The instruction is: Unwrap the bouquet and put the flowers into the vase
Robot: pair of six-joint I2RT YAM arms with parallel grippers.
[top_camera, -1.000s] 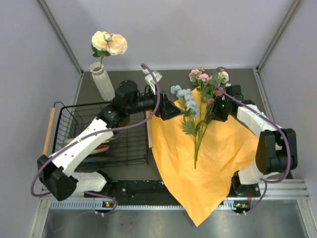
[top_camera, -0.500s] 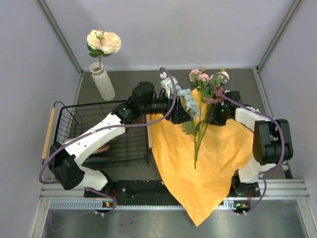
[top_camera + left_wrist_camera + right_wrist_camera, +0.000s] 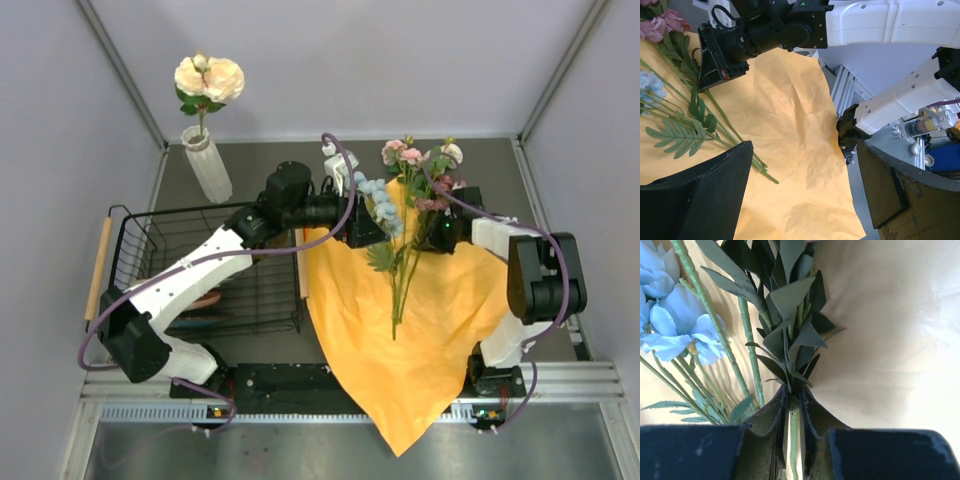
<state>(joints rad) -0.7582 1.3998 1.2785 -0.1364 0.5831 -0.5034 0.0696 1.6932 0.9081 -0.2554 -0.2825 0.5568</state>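
Since the orange paper wrap (image 3: 400,350) lies spread flat on the table (image 3: 250,165) beneath both claws, the unwrapping looks finished, and the job seems to be in its second half, carrying stems across. One stem with two large cream blooms (image 3: 208,78) stands in the vase (image 3: 207,168), which sits well away to the left of the left claw (image 3: 362,228), past the far edge of the black wire rack (image 3: 150,260). The rest of the flowers (image 3: 400,240) lie loose on the paper between the two claws, their heads pointing away from the arm bases. The right claw (image 3: 793,397) is closed on a leafy stem (image 3: 790,340): in its wrist view the fingers (image 3: 765,420) pinch the green stalk, leaves fan out just ahead of the tips, and pale blue blossoms (image 3: 665,315) sit off to their left. Whether that stem is lifted clear of the paper I cannot tell. The left claw gapes wide and holds nothing, poised just beside the blue clusters, across the bunch from the right claw. By my reckoning most of the work remains: the pinched stem has to travel to the vase, and several more stems wait on the paper after it.
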